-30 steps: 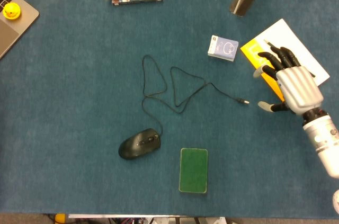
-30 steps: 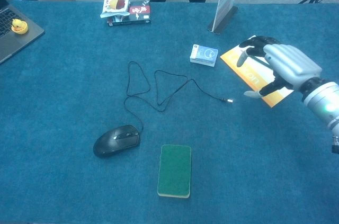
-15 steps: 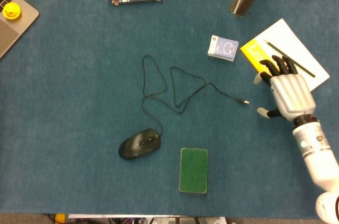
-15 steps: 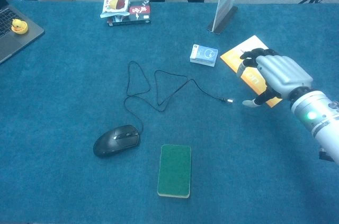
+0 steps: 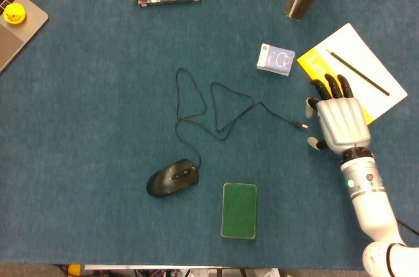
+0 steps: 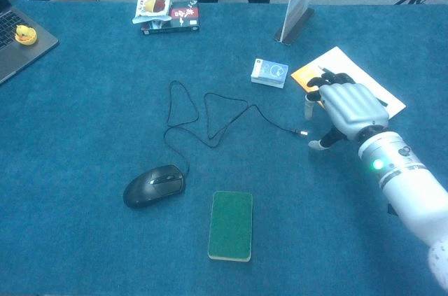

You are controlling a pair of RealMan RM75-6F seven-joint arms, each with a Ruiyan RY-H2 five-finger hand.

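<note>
A: From the head view, the right hand is resting released, fingers spread, just at three o'clock of the plug.

B: From the chest view, the plug is lying at nine o'clock of the hand, its cable trailing to the mouse.

My right hand rests with open cloth at six and three o'clock. At nine o'clock the cable plug lies just beside my thumb, its cable looping away across the desk. At twelve my fingertips overlap the yellow book; the small card box sits at eleven. The green pad and mouse lie well apart at eight.
</note>
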